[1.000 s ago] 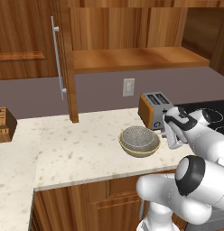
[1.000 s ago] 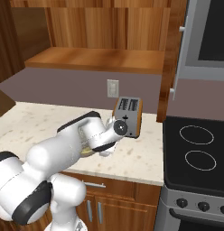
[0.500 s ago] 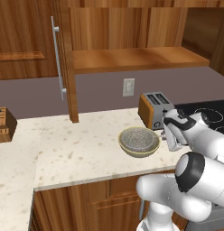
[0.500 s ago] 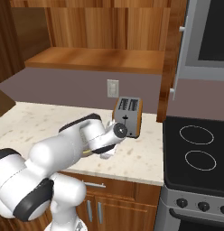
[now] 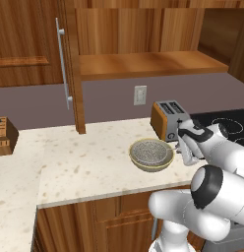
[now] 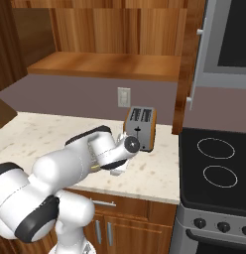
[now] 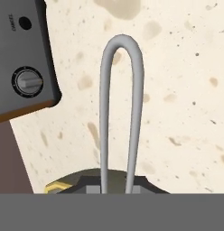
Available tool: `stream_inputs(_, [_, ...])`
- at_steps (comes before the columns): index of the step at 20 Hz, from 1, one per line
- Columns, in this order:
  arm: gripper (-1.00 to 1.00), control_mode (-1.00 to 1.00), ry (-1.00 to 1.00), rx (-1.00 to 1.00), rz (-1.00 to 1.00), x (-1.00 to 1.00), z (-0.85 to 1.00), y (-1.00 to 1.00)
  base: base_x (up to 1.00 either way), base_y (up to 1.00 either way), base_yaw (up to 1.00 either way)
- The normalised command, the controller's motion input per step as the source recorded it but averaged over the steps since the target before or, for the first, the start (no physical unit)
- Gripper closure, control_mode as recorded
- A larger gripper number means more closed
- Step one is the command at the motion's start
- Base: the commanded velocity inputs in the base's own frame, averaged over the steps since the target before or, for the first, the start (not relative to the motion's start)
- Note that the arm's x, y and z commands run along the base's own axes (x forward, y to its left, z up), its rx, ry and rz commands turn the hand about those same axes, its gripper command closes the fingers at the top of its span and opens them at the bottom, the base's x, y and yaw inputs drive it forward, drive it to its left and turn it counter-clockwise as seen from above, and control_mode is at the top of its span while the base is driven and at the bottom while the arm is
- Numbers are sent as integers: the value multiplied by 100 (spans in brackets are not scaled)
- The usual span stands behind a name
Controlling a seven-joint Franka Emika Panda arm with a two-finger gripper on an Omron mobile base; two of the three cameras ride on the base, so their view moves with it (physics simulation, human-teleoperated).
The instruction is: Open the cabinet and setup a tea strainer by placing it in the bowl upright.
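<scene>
Speckled cream counter, mesh tea strainer inside round bowl

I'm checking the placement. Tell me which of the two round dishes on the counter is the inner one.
The grey mesh tea strainer is the inner one, sitting inside the tan bowl, whose pale rim rings it.

Speckled cream counter carries the bowl near its front edge, a toaster just behind it, and a wooden block at far left.
</scene>
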Motion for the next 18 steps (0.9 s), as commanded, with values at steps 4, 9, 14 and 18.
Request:
stream_inputs(4, [100, -100, -6, 0, 0, 2, 0, 0, 0, 0, 0])
stream_inputs(9, [100, -100, -3, 0, 1, 23, 0, -9, 0, 0, 0])
stream_inputs(14, [100, -100, 0, 0, 0, 20, 0, -3, 0, 0, 0])
stream_inputs(18, [100, -100, 0, 0, 0, 5, 0, 0, 0, 0, 0])
